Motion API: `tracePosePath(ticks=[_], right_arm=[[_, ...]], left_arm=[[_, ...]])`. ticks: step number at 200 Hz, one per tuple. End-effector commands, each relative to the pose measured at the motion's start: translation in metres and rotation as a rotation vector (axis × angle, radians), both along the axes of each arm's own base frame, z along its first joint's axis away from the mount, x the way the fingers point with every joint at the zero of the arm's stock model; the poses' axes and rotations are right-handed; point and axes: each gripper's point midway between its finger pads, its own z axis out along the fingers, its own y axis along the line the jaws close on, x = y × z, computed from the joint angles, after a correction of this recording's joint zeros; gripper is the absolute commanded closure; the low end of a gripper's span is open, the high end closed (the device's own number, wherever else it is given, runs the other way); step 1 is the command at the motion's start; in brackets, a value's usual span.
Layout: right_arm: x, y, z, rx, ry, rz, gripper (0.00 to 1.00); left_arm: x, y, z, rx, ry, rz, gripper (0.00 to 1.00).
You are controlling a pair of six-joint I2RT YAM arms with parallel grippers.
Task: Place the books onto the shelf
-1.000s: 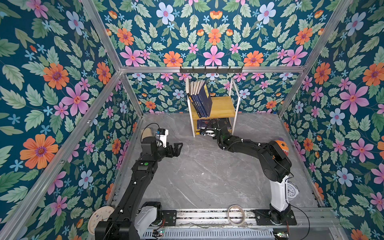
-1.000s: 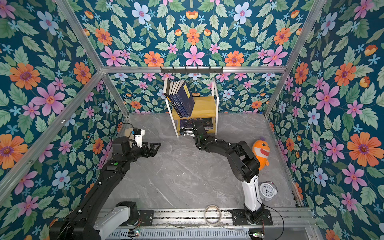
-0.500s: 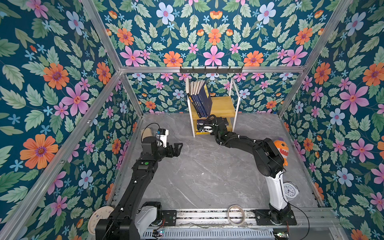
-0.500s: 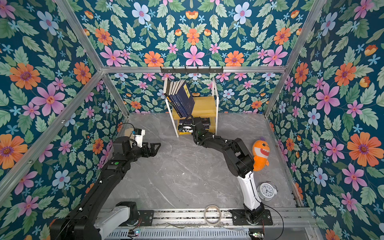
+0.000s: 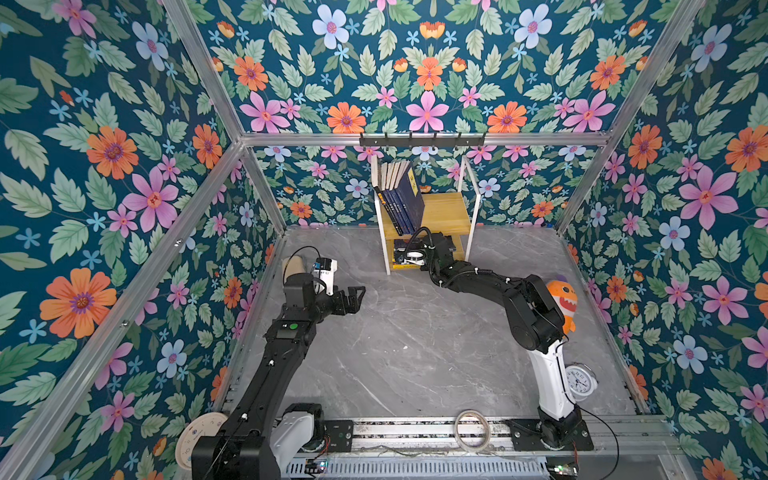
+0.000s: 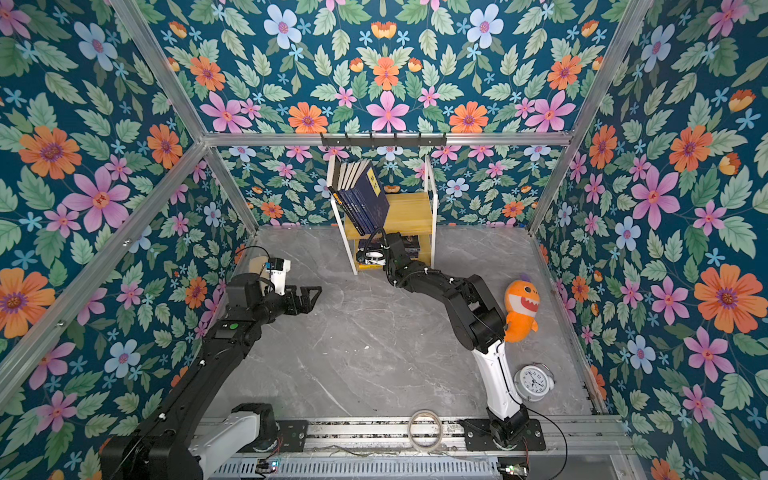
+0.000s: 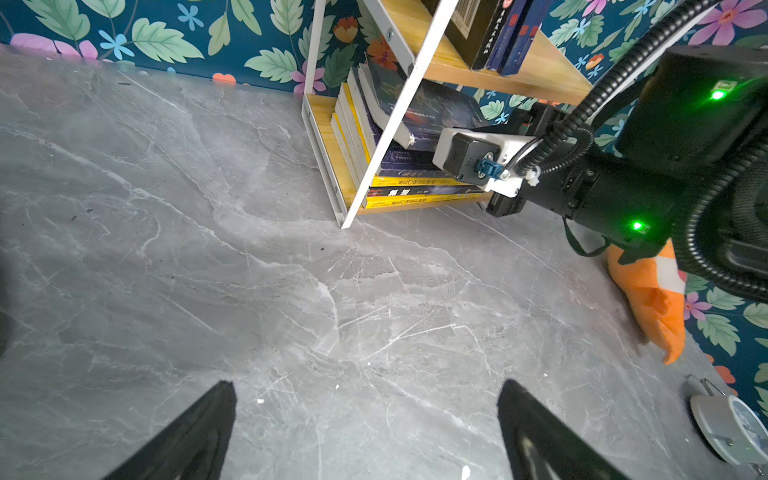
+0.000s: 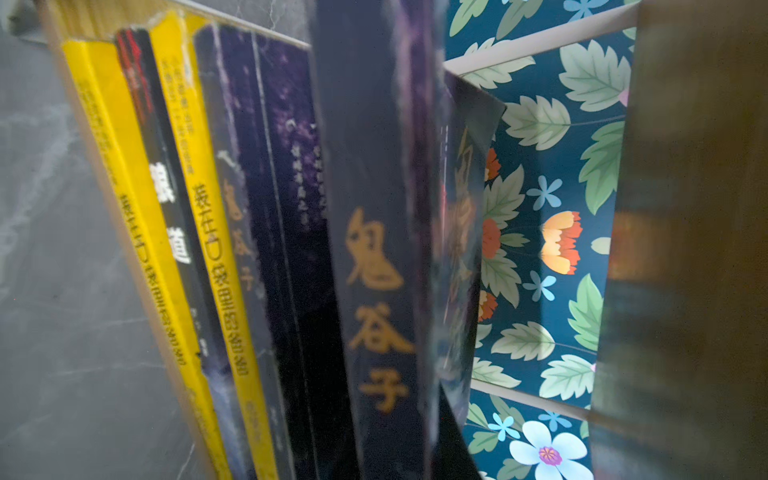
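changed: right gripper (image 5: 405, 250) has crept closer into the lower tier of the small two-tier wood-and-white-frame shelf (image 5: 446, 208); left gripper (image 5: 357, 300) hasn't budged
right gripper: narrow, looks pinched on the dark gold-lettered paperback (image 8: 382, 291), tilted over the flat stack of yellow and dark books (image 7: 415, 192)
left gripper: wide, empty
task: nearly done imo, just needs letting go
surface: grey marbled tabletop (image 5: 415, 353), no loose books on it
room: floral walls (image 5: 428, 75)
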Motion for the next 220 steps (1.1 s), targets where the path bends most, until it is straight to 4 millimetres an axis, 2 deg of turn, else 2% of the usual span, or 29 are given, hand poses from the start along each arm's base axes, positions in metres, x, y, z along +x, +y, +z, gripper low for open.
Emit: tracePosePath(ticks=[1,14,48,88,122,142,174,220], right_arm=[[0.0,0.004,0.001,0.02,0.009,0.014,1.0],[-0.001,0.005,0.0,0.016,0.014,0.016,1.0],[-0.003,0.005,0.003,0.025,0.018,0.025,0.77],[-0.017,0.008,0.003,0.042,0.068,0.067,0.58],[-0.035,0.008,0.013,0.082,0.085,0.108,0.44],[-0.046,0.005,0.014,0.095,0.11,0.118,0.39],[-0.064,-0.004,0.015,0.134,0.197,0.106,0.37],[-0.092,-0.033,0.016,0.304,0.388,-0.02,0.36]], left_arm=[[0.004,0.002,0.006,0.009,-0.034,0.004,0.0],[0.004,0.001,0.005,0.009,-0.032,0.003,0.0],[0.004,0.002,0.005,0.011,-0.035,0.006,0.0],[0.004,0.003,0.007,0.015,-0.04,0.01,0.0],[0.004,0.003,0.01,0.011,-0.043,0.013,0.0],[0.003,0.003,0.01,0.01,-0.043,0.013,0.0],[0.003,0.002,0.01,0.006,-0.042,0.012,0.0],[0.003,0.002,0.01,0.004,-0.041,0.009,0.0]])
